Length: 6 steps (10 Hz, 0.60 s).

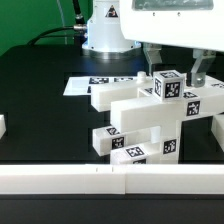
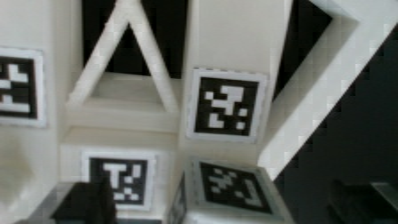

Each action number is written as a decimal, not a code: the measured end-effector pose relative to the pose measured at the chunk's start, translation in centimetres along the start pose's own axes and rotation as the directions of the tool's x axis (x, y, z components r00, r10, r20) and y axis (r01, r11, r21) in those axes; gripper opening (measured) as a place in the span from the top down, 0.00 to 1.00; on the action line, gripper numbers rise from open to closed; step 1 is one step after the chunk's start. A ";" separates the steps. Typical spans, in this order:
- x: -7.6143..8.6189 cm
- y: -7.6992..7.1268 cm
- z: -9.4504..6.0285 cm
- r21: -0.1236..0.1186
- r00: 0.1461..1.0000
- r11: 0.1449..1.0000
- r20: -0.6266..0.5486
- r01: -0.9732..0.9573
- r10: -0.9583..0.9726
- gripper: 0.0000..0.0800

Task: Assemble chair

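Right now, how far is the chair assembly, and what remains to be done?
Done: several tagged white parts stand joined as one blocky chair stack on the black table. In hand: nothing; the gripper is open, its fingers either side of the top tagged block, not clamping it. Left: the gripper has to pull away; whether more parts must be added, these views do not show.

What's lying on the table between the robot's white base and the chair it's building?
The marker board lies flat there, partly hidden behind the chair; the exterior view shows it.
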State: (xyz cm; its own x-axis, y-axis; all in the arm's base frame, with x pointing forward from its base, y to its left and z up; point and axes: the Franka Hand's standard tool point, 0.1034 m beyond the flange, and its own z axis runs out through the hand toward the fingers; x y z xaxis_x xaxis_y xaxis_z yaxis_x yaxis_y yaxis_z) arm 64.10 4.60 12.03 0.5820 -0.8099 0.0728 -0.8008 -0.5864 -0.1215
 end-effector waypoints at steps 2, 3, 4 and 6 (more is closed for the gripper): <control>0.0 0.0 0.0 -0.001 0.987 0.987 0.000 0.161 -0.161 0.19; 0.0 0.0 0.0 -0.001 0.971 0.971 0.000 0.238 -0.238 0.19; 0.0 0.0 0.0 -0.001 0.960 0.960 0.000 0.279 -0.279 0.19; 0.1 0.1 0.0 -0.002 0.897 0.897 0.000 0.441 -0.441 0.19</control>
State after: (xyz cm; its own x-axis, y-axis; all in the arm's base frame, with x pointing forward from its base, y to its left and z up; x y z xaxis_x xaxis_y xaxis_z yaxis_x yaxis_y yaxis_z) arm 64.09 4.42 11.98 0.8756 -0.4682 0.1188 -0.4622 -0.8835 -0.0754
